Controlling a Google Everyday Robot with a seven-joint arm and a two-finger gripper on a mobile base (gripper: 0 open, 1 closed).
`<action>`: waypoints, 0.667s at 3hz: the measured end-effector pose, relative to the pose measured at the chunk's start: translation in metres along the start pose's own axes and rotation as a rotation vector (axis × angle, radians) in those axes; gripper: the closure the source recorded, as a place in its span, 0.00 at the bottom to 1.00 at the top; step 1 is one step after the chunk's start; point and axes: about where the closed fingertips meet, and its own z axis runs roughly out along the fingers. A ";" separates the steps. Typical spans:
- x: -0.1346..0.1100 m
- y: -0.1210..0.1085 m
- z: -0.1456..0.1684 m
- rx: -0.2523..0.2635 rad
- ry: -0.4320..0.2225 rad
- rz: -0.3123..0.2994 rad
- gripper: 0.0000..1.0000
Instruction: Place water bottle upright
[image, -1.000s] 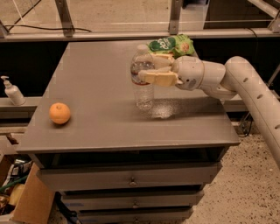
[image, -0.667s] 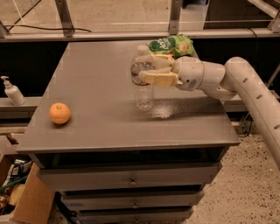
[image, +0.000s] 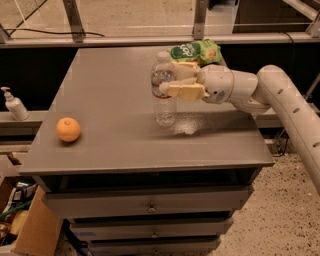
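Reaching in from the right, gripper (image: 169, 80) releases upright water bottle (image: 164, 107).

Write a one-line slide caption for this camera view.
Gripper releases the water bottle, upright on the grey table, with an orange near the front left corner.

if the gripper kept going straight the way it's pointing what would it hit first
The water bottle: the gripper points across the table and is opening around it. Beyond looks like bare table, though depth is unclear.
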 end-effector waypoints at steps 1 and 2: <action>0.000 -0.001 0.000 -0.004 0.001 0.001 0.00; -0.001 -0.001 -0.005 -0.003 0.006 0.000 0.00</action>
